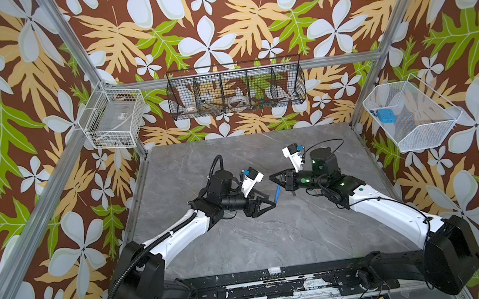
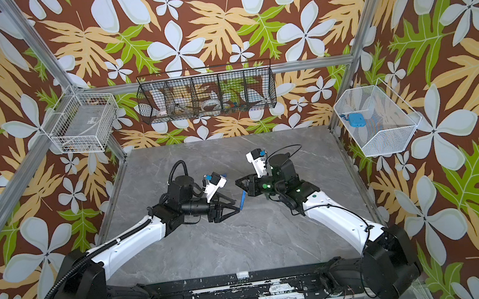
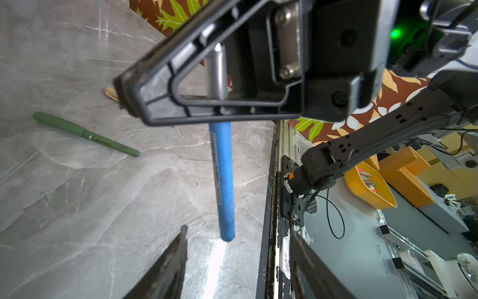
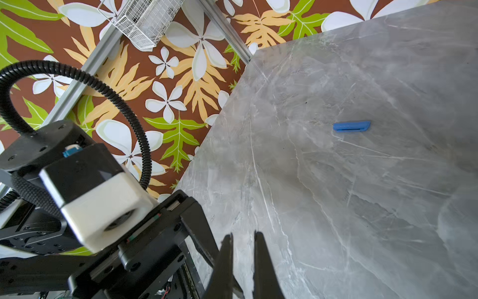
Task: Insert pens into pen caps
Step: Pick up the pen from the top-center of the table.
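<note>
Above the middle of the table hangs a blue pen (image 1: 277, 194) (image 3: 223, 181), with my right gripper (image 1: 271, 177) shut on its upper part. The grip sits back along the fingers (image 3: 160, 85), so the right wrist view shows only the nearly closed tips of the right gripper (image 4: 243, 234) and no pen. My left gripper (image 1: 271, 200) (image 3: 238, 230) is open, its jaws standing wide on either side of the pen's lower end without touching it. A blue pen cap (image 4: 351, 126) lies alone on the table. A green pen (image 3: 85, 134) with its cap on lies flat.
A tan object (image 3: 112, 93) peeks out from behind the right gripper's finger. The black rail (image 1: 250, 277) runs along the table's front edge. Wire baskets hang on the walls: white (image 1: 114, 118), black (image 1: 236, 88), white (image 1: 411, 115).
</note>
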`<state>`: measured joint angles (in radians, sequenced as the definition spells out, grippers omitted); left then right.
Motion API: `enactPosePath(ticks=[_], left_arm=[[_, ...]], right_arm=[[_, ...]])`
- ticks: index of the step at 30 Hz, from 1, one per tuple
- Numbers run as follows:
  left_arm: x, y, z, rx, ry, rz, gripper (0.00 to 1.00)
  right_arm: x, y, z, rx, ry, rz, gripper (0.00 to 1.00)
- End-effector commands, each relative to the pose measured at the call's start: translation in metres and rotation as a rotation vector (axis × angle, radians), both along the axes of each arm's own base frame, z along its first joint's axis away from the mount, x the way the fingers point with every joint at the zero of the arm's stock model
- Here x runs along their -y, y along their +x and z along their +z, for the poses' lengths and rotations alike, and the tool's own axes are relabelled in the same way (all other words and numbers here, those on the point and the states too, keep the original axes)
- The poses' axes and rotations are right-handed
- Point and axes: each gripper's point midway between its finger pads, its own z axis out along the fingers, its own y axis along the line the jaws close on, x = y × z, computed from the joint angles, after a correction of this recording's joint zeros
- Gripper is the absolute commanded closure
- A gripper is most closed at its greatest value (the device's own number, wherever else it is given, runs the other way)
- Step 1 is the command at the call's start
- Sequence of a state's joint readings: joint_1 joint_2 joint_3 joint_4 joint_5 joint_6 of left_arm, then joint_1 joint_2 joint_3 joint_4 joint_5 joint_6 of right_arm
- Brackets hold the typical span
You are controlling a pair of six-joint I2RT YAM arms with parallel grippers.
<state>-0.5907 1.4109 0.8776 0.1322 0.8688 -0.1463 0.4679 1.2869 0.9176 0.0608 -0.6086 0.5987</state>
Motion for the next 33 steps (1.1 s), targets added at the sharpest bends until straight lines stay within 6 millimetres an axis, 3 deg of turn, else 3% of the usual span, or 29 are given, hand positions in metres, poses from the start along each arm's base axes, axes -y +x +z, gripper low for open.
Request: enactPosePath(ticks=[1,11,28,33], left_arm=[[0.002,-0.002,0.012,0.045,-0.029,-0.027,0.35],[0.006,0.005,0.008,0.031,-0.021,-0.022,0.36],[0.010,0.014,0.003,0.000,-0.008,-0.009,0.60],[0.014,0.017,0.003,-0.005,-0.009,-0.012,0.73]], right_arm=[[-0.005,-0.004,0.005,-0.001,0.026,0.035,1.00],[-0.018,-0.010,0.022,0.042,0.086,0.083,1.00],[-0.027,-0.006,0.021,0.100,0.087,0.067,1.00],[-0.025,-0.007,0.017,0.114,0.072,0.055,1.00]])
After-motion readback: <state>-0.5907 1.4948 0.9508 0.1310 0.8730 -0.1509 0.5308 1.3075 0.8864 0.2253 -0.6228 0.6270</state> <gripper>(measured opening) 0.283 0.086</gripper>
